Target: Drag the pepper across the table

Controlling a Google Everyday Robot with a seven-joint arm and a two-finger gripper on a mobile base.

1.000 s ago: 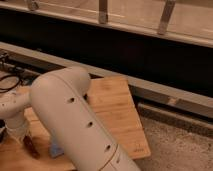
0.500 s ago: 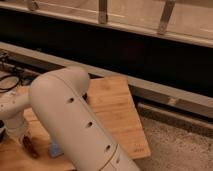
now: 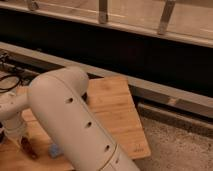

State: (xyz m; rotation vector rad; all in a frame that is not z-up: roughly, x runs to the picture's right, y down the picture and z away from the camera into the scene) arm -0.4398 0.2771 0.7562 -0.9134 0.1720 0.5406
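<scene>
The pepper [image 3: 28, 148] is a slim dark red piece held in my gripper over the light brown wooden table [image 3: 116, 107] near its front left. My gripper [image 3: 18, 136] is at the lower left, right above and against the pepper's upper end, at the tip of the white arm [image 3: 70, 117]. The arm's big white link covers much of the table's middle.
A blue sponge [image 3: 54, 150] peeks out beside the arm, just right of the pepper. Black cables [image 3: 10, 80] lie at the far left. A dark wall with a metal rail [image 3: 150, 87] runs behind the table. Speckled floor [image 3: 180, 145] lies to the right.
The pepper and the gripper have shifted very slightly to the left; the arm has hardly moved.
</scene>
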